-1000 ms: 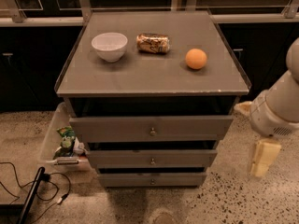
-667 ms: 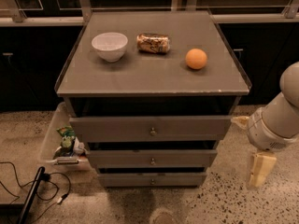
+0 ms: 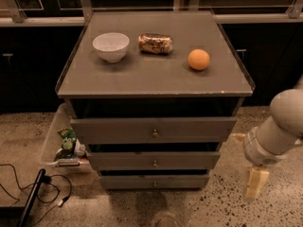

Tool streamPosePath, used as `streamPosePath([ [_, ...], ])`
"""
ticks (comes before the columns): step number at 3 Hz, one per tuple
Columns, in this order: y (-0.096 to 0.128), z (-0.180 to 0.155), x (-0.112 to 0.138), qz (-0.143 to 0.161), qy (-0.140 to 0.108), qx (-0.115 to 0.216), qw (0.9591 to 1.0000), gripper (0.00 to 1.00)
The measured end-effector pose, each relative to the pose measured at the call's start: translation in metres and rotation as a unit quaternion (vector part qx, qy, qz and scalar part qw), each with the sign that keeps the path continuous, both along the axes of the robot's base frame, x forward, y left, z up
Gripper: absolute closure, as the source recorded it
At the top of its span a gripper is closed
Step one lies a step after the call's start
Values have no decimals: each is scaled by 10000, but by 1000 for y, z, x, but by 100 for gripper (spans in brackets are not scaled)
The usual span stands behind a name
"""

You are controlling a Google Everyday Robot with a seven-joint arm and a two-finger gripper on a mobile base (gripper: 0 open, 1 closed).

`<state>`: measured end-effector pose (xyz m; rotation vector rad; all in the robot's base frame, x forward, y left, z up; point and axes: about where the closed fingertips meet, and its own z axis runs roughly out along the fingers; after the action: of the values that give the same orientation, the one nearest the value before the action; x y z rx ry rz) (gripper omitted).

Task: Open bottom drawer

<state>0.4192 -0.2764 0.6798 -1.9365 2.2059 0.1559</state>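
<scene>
- Speckled stone floor all round, dark cabinets behind, and black cables (image 3: 28,188) trailing at far left.
- Next along, a clear plastic bin (image 3: 49,143) sits against the chest's left side with a green packet (image 3: 68,140) inside.
- Centre stage: a grey wooden chest (image 3: 156,79) with a flat, matte top. On it, left to right, are a white round bowl (image 3: 111,46), a crumpled brown can (image 3: 155,43) lying on its side, and a smooth orange (image 3: 199,59).
- Three grey drawer fronts stack below, the tallest (image 3: 113,129) at the top and the middle one (image 3: 118,161) under it.
- The bottom drawer (image 3: 128,181) is lowest and shortest. Its long axis runs left to right, its flat front faces the camera, and a small round brass knob (image 3: 155,184) sits dead centre. No interior shows.
- Over to the right, a pale rounded arm (image 3: 284,119) comes in from the edge. The gripper (image 3: 242,167) hangs beside the chest's lower right corner, its cream fingers (image 3: 255,183) spread apart and holding nothing.
- That puts the bottom drawer left of the gripper at about the same height, not touching, with the knob well apart from it.
</scene>
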Motion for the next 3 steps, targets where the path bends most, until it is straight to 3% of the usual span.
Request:
streamPosePath([
  [1, -9, -75, 16, -12, 70, 232, 9997, 0],
  [2, -6, -123, 29, 119, -36, 500, 9987, 0],
  [3, -5, -168, 34, 83, 103, 534, 9985, 0],
])
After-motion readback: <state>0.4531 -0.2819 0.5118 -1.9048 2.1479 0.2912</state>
